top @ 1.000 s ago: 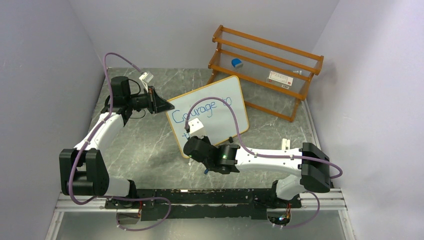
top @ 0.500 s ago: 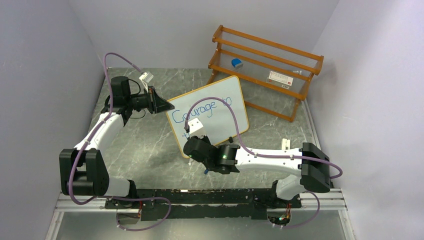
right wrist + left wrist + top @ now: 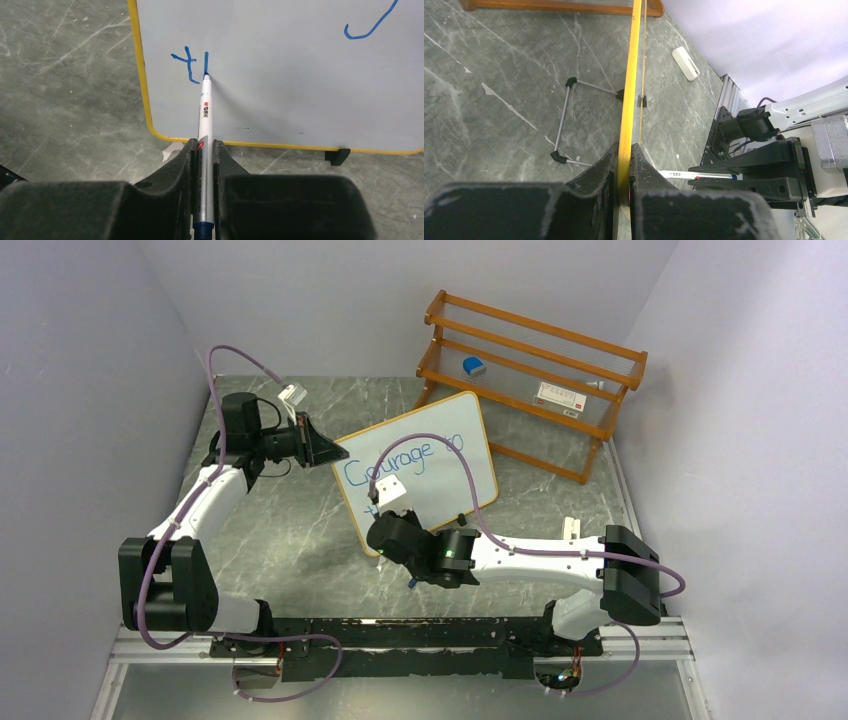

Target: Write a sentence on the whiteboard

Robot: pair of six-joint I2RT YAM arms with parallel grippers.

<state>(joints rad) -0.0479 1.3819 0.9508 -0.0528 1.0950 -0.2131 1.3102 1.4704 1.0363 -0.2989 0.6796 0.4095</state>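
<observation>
The whiteboard point(image 3: 440, 465) stands tilted mid-table. Blue writing point(image 3: 400, 462) reads "Courage to" on its top line. My left gripper point(image 3: 328, 452) is shut on the board's left edge; in the left wrist view its jaws clamp the yellow frame point(image 3: 629, 100) edge-on. My right gripper point(image 3: 388, 502) is shut on a silver marker point(image 3: 205, 120). The marker's tip touches the board point(image 3: 300, 75) at the lower left, at the foot of a short blue stroke point(image 3: 205, 62) right of a blue "t" point(image 3: 187, 62). The second line shows only these strokes.
A wooden rack point(image 3: 530, 375) stands behind the board with a blue eraser point(image 3: 474, 366) and a white box point(image 3: 560, 397) on it. A small white object point(image 3: 571, 527) lies just beyond the right arm; it also shows in the left wrist view point(image 3: 686, 63). The board's wire stand point(image 3: 574, 122) rests behind it.
Almost nothing differs in the top view. My right gripper has shifted very slightly at the board's lower left; the left arm and board have not moved.
</observation>
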